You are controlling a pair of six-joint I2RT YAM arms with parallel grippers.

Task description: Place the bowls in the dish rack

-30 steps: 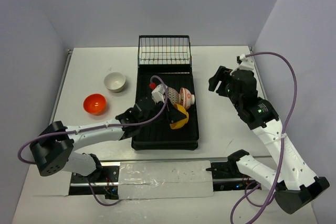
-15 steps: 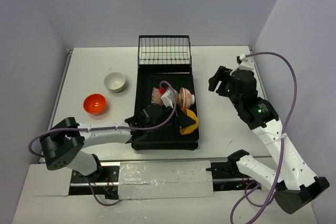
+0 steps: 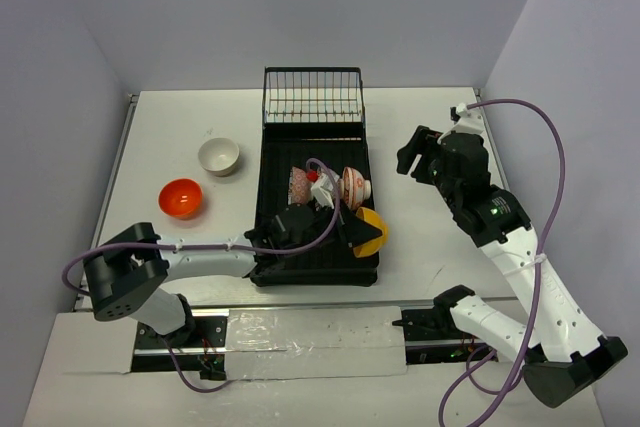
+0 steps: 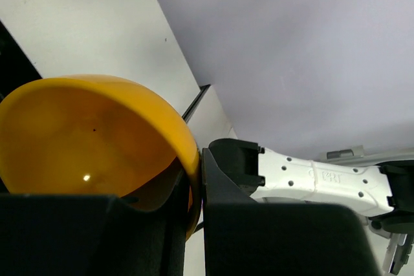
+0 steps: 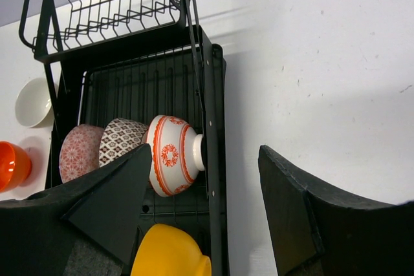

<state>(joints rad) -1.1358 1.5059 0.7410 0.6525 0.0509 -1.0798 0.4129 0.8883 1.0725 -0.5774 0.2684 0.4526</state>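
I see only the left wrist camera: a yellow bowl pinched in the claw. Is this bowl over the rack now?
Observer: Yes, the yellow-orange bowl is over the dish rack, at its near right corner.
Operator: How many other bowls are in the rack?
Observer: Three patterned bowls, lying on their sides in one row.
Operator: Which ones remain outside?
Observer: The red-orange bowl and the white bowl, on the table left of the rack.

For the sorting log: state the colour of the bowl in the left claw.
Plain yellow-orange; the bowl shows best in the left wrist view.
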